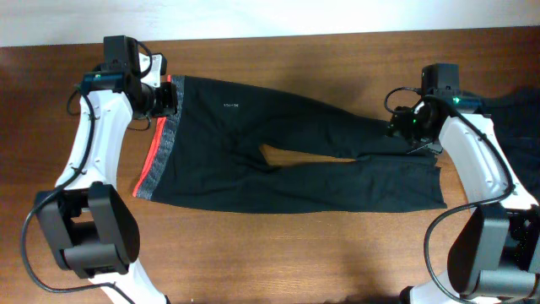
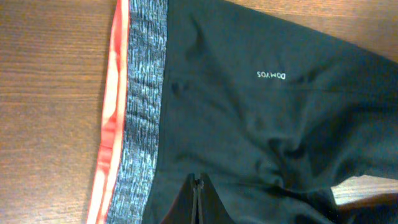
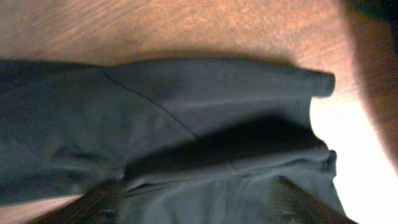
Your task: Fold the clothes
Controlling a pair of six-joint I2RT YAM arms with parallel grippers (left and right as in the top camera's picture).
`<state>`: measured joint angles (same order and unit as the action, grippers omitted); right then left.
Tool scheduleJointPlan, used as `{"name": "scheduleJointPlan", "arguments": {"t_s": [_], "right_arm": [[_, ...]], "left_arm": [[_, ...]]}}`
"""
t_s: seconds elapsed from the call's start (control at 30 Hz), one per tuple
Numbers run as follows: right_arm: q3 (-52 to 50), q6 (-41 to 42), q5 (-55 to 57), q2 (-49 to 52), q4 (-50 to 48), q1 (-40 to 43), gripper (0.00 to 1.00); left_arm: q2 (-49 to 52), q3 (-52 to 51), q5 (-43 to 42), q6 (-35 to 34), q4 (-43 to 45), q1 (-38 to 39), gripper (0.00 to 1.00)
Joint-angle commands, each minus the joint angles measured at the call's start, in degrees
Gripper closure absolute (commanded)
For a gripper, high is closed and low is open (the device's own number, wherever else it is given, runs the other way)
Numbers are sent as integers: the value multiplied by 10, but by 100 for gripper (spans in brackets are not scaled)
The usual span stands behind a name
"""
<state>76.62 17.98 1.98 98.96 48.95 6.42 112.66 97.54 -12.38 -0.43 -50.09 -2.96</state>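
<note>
Looking soft, thin and light, the trousers (image 1: pixel 295 160) should pinch easily at waistband (image 1: pixel 160 152) corners; left claw (image 2: pixel 198 196) clenched, right claw (image 3: pixel 199 183) released.

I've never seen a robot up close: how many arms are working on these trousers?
2: the left arm by the waistband of the trousers, the right arm by the leg ends.

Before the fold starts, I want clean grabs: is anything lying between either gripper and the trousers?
Nothing visible does. The left gripper sits right at the waistband of the trousers, and the right gripper is directly over a leg cuff, with no other object between.
</note>
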Motion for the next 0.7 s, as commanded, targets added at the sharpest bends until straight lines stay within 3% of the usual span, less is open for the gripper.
{"name": "scheduleJointPlan", "arguments": {"t_s": [0.0, 0.33, 0.67], "right_arm": [[7, -2, -4, -7, 6, 4, 1], [7, -2, -4, -7, 6, 4, 1], [7, -2, -4, -7, 6, 4, 1]], "left_arm": [[38, 11, 13, 14, 1, -1, 100], [112, 10, 16, 14, 0, -1, 100], [160, -4, 73, 13, 9, -1, 100]]}}
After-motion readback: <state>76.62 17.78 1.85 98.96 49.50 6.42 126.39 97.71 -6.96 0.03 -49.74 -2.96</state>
